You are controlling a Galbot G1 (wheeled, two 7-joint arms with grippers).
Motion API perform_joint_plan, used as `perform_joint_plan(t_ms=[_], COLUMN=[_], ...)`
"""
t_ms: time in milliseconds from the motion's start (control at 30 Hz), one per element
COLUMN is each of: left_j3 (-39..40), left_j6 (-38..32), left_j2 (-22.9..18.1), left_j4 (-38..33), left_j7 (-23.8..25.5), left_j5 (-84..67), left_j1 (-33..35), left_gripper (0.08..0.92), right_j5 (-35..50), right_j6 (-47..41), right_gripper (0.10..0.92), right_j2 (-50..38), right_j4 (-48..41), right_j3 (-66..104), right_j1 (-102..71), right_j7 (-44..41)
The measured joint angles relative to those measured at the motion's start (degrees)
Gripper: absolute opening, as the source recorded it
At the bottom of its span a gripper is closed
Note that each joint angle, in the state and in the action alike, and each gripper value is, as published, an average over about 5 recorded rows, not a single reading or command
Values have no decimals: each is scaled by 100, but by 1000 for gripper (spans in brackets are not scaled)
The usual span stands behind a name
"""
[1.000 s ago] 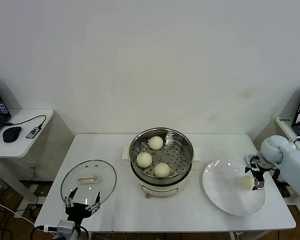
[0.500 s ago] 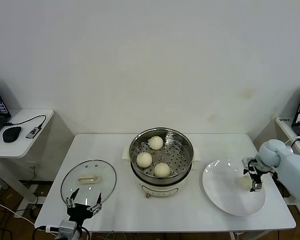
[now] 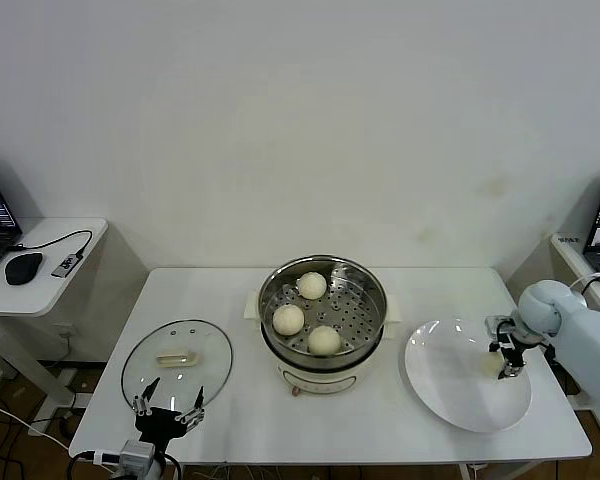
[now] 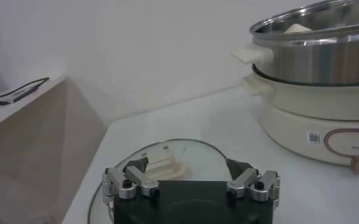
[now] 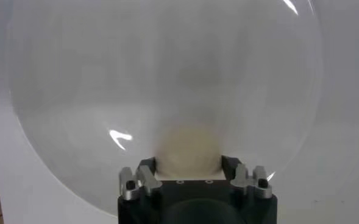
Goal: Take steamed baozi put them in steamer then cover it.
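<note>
Left claw (image 3: 166,412) parked at near table (image 3: 230,420) edge, fingers spread wide, empty, just short of glass cover (image 3: 177,360) lying flat with handle up, ready for final step. Right claw (image 5: 191,176) down on white plate (image 3: 450,385), fingers closed in against both sides of last baozi (image 5: 188,149); bun sits on plate, not lifted. Farther back, steamer (image 3: 323,352) uncovered mid-table, three baozi (image 3: 324,340) on perforated tray, room left for fourth.

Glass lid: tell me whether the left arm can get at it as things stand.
Probably yes. The left gripper hovers open at the near rim of the cover, which lies flat on the table, its handle uncovered, with nothing between them.
</note>
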Motion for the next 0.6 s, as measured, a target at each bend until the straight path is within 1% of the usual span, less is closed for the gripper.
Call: perform_joint_plan(t_ms=[167,300,600], left_j3=[18,41,65], left_j6=[4,34,112], left_j2=[-5,-23,12], left_j4=[15,33,23], left_j7=[10,-7,-14], left_j5=[13,53,143], left_j1=[-54,-114,-264], left_gripper=[823,823,823], right_j5=[219,563,1842], right_j6=[-98,-240,-739], right_gripper=[577,577,577], right_j2=[-121,-303,-457], right_j4=[139,353,952], right_j3=[-76,-293,-1711], right_j1=[147,447,2142], right_j7=[-51,-141,-233])
